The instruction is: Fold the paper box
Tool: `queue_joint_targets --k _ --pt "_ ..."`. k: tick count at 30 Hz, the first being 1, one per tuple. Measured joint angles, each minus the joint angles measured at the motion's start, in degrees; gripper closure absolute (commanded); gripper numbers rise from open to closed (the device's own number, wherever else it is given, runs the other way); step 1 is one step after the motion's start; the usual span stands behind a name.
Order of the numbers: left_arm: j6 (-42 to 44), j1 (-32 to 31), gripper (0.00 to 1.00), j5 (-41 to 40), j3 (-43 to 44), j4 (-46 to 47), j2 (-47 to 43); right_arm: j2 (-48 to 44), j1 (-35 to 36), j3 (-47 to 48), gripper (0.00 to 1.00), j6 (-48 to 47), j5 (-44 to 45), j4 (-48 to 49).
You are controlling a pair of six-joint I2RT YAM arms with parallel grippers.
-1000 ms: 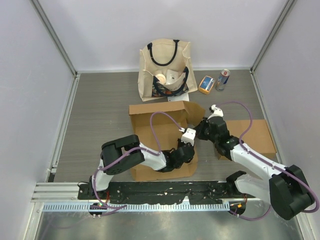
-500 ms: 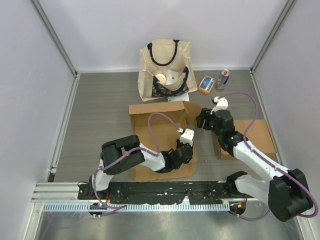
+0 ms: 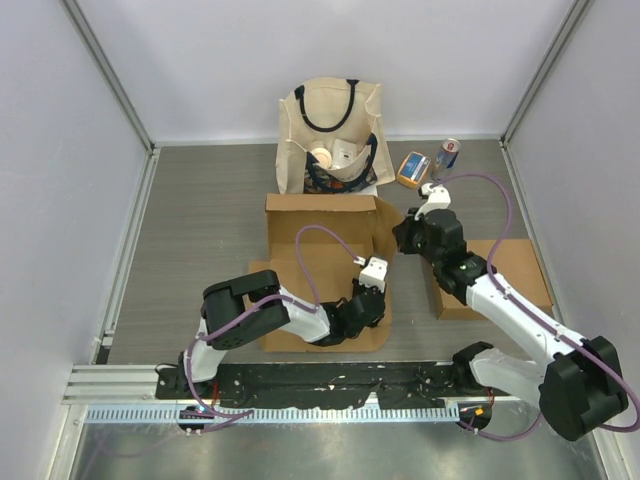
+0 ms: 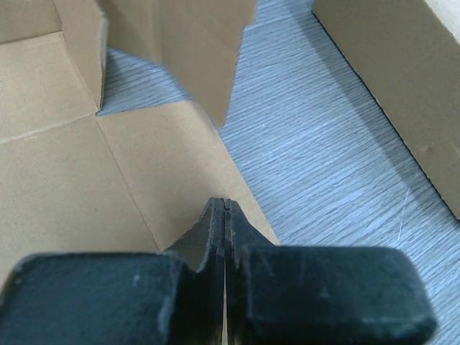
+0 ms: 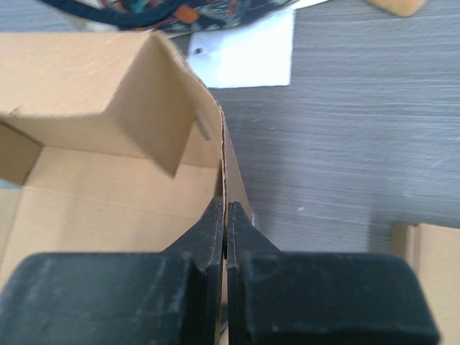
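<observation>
Paper box (image 3: 320,212) half raised in the middle of the desk (image 3: 200,220)
Its far wall stands while its base lies flat; the right tool (image 5: 225,205) pinches the right wall's edge, probably to hold it upright; the left tool (image 4: 226,205), closed on nothing, seems to pin the near flap down; a tote bag (image 3: 330,140) sits behind.

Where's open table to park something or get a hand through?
Free: the wide bare table left of the paper box, and a strip between the can and the flat cardboard. Crowded: tote bag, snack pack and can along the back; left gripper and right gripper at the box's right edge.
</observation>
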Motion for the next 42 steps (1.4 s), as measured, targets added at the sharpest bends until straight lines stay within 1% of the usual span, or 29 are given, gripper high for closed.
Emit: queue_joint_targets --k 2,5,9,12,15,16,19,20,23,26,32,33,34,35,36,37,39,40,42 --pt "0.0 0.0 1.0 -0.13 0.0 0.0 0.07 0.0 2.95 1.73 0.99 2.25 1.86 -2.62" --pt "-0.02 0.0 1.0 -0.28 0.0 0.2 0.17 0.04 8.55 2.8 0.99 3.87 4.13 -3.8" --pt "-0.02 -0.15 1.0 -0.48 0.0 0.39 0.26 0.55 12.87 2.56 0.99 5.6 8.11 -3.5" --pt "-0.02 -0.15 1.0 -0.48 -0.09 0.5 0.26 0.61 15.23 0.96 0.99 6.08 11.41 -0.74" --pt "0.26 -0.15 0.83 -0.26 -1.05 1.66 0.09 0.46 16.2 -1.03 0.99 6.05 13.62 3.08" --pt "0.55 -0.15 0.73 0.09 -1.81 2.12 -0.35 0.35 16.28 -1.64 0.99 5.9 14.01 4.22" --pt "1.53 -0.15 0.57 1.51 -6.03 3.69 -3.26 0.02 16.5 -4.17 0.99 5.03 15.37 8.48" --pt "1.79 -0.15 0.55 1.75 -7.45 3.76 -4.48 -0.04 16.52 -4.94 0.99 4.57 15.74 9.44" --pt "2.49 -0.17 0.48 3.1 -12.68 3.63 -9.6 -0.11 16.59 -7.32 0.99 2.99 16.92 12.35" --pt "3.93 -0.48 0.46 4.42 -16.81 2.71 -15.41 -0.11 16.87 -8.37 0.99 2.03 17.66 14.14" --pt "5.68 -0.59 0.45 6.86 -20.83 0.61 -26.29 0.04 17.62 -8.68 0.99 1.62 17.88 14.99" --pt "5.95 -0.59 0.43 6.16 -21.77 -1.55 -29.57 0.11 17.75 -8.68 0.99 1.57 17.88 15.1" --pt "5.97 -0.59 0.36 4.9 -22.43 -3.98 -32.76 0.2 17.79 -8.68 0.99 1.55 17.94 15.19" --pt "5.97 -0.5 0.36 3.72 -22.71 -6.16 -35.5 0.26 17.84 -8.68 0.99 1.53 17.99 15.26" --pt "5.68 -0.15 0.31 2.1 -22.77 -9.6 -38.97 0.31 17.86 -8.68 0.99 1.51 18.03 15.32" --pt "4.79 0.57 0.3 0.68 -22.71 -12.9 -42.51 0.39 17.9 -8.68 0.99 1.46 18.03 15.39" --pt "3.23 4.15 0.28 -1.95 -22.69 -18.82 -48.89 0.68 18.03 -8.66 0.99 1.4 18.03 15.72" --pt "2.34 7.23 0.26 -2.67 -22.71 -21.92 -51.95 0.79 18.08 -8.66 0.99 1.4 18.03 15.89" --pt "0.68 14.62 0.25 -4.39 -23.67 -26.75 -58.95 1.09 18.16 -8.63 0.99 1.4 18.03 16.28"
